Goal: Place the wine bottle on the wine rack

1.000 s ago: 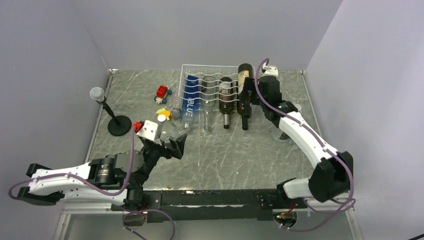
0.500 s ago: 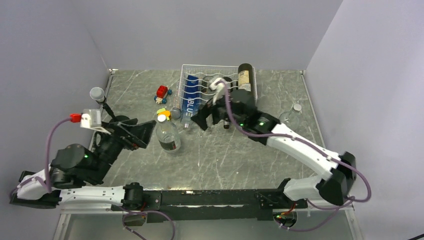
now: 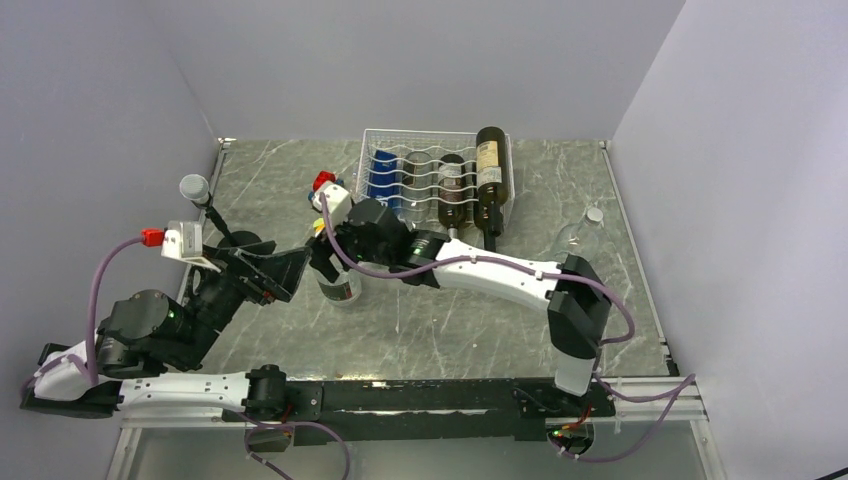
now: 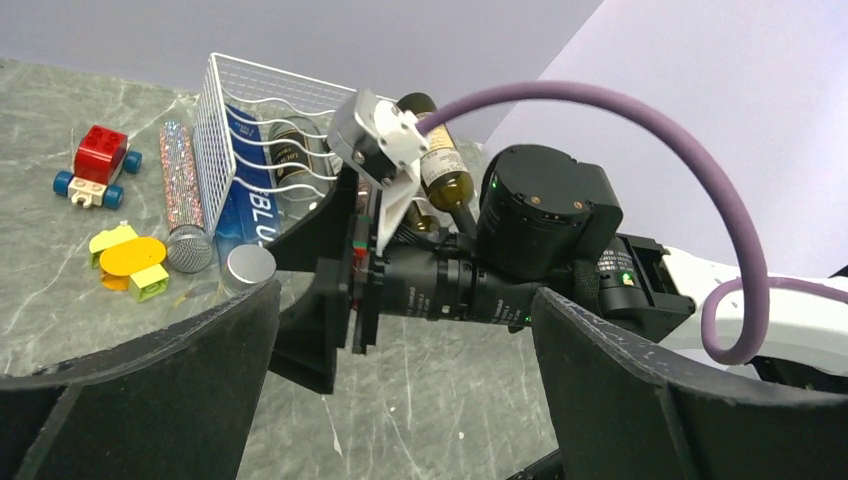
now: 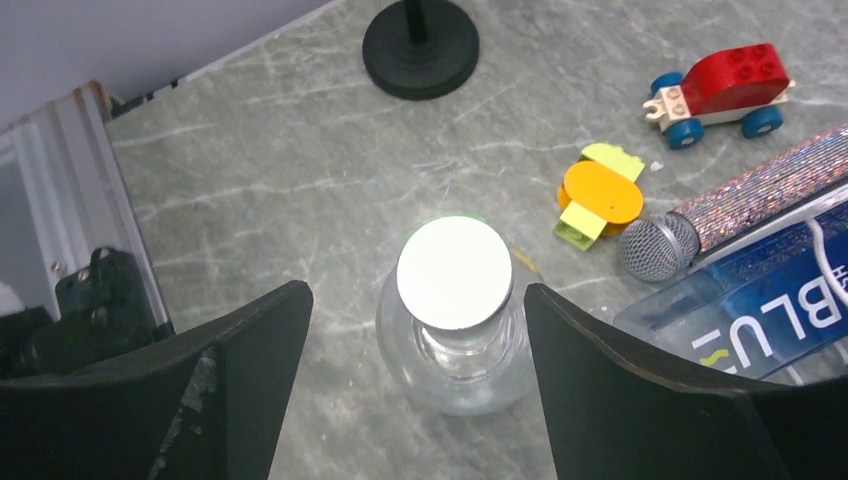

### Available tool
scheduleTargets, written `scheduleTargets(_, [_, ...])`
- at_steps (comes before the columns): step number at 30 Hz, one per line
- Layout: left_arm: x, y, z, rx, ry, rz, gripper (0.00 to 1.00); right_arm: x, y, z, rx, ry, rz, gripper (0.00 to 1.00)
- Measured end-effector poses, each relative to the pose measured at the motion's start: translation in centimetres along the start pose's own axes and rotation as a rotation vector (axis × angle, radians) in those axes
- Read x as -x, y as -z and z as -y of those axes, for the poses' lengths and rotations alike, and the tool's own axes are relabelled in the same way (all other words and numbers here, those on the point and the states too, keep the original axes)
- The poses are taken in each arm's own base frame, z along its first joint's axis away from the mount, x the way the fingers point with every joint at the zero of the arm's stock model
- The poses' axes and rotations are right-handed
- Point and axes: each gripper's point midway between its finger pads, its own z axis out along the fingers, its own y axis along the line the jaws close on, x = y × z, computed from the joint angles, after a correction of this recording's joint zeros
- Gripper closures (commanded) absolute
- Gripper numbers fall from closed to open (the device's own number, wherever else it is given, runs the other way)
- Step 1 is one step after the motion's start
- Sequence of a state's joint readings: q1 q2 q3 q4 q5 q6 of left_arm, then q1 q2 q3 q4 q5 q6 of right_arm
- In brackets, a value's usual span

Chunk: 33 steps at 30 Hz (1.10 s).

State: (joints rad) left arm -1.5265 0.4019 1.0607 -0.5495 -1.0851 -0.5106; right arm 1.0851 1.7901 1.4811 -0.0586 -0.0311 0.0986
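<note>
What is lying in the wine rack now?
The wine rack holds a blue bottle, a dark wine bottle and a taller dark bottle. The right arm covers its near-left corner and anything there.

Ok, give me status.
Left gripper open. Right gripper open, at clear bottle. Two wine bottles on rack. Toy car beside rack, not blocking.

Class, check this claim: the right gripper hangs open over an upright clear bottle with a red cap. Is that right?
No. The cap is white, not red, as the right wrist view shows. The rest holds: the right gripper hangs open over the upright clear bottle.
</note>
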Motion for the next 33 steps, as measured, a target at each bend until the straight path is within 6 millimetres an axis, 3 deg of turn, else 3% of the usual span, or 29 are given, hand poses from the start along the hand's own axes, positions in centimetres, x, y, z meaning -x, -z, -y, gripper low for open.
scheduleTargets(7, [-0.4, 0.0, 0.0, -0.003, -0.013, -0.012, 0.01, 1.9, -1.8, 0.4, -0.049, -0.027, 0.034, 0.38])
scheduleTargets(15, [-0.5, 0.0, 0.2, -0.018, -0.027, -0.02, 0.01, 1.3, -2.8, 0.7, -0.058, -0.042, -0.008, 0.39])
scheduleTargets(21, [-0.8, -0.1, 0.5, -0.017, -0.053, -0.026, 0.01, -0.6, -3.1, 1.3, -0.083, -0.035, -0.065, 0.74])
scheduleTargets(25, [-0.9, -0.3, 0.6, -0.014, -0.059, -0.029, 0.01, -0.7, -2.6, 2.1, -0.114, -0.055, -0.051, 1.0])
scheduleTargets(33, [-1.6, -0.5, 1.3, -0.039, -0.065, -0.035, 0.01, -2.4, 2.4, 3.6, -0.163, -0.124, -0.061, 1.0])
